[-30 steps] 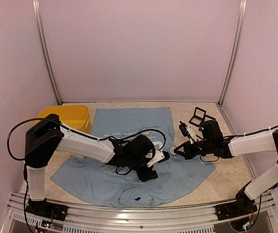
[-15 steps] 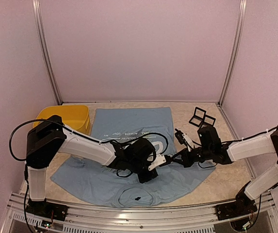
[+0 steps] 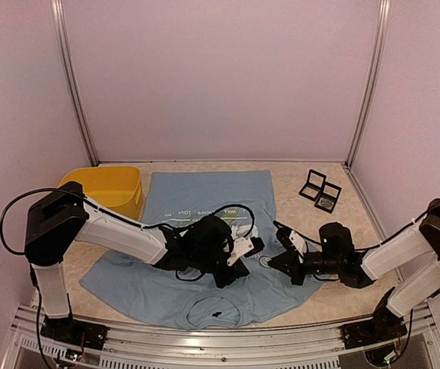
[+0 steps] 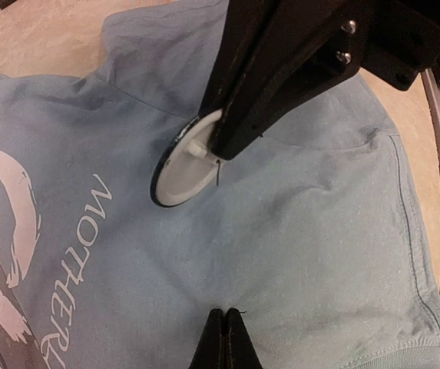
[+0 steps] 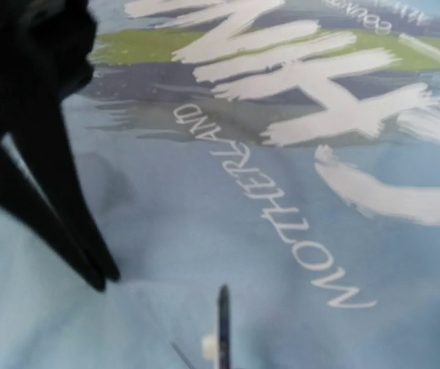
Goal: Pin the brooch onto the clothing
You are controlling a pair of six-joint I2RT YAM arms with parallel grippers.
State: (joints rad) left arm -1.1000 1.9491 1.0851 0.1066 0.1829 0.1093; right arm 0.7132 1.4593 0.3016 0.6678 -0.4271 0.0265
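Observation:
The clothing (image 3: 204, 201) is a light blue T-shirt lying flat, collar toward the arms. My left gripper (image 4: 226, 317) is shut on a small pinch of its fabric (image 4: 319, 231), and creases run out from the tips. Just beyond it, my right gripper (image 4: 218, 146) comes down at a slant, shut on the brooch (image 4: 177, 173), a round white disc with a dark rim that hangs close over the cloth. In the right wrist view the brooch (image 5: 222, 327) shows edge-on above the shirt (image 5: 204, 215), with the left gripper's black fingers (image 5: 89, 254) to its left. From above, both grippers (image 3: 233, 269) (image 3: 270, 260) meet over the upper chest.
A yellow bin (image 3: 108, 188) stands at the back left beside the shirt. A small open black box (image 3: 319, 192) lies at the back right. The metal rail (image 3: 204, 338) runs along the near table edge.
My left gripper has shut on the cloth. The right arm has swung down and toward the near edge, carrying the brooch close to the left gripper's tips.

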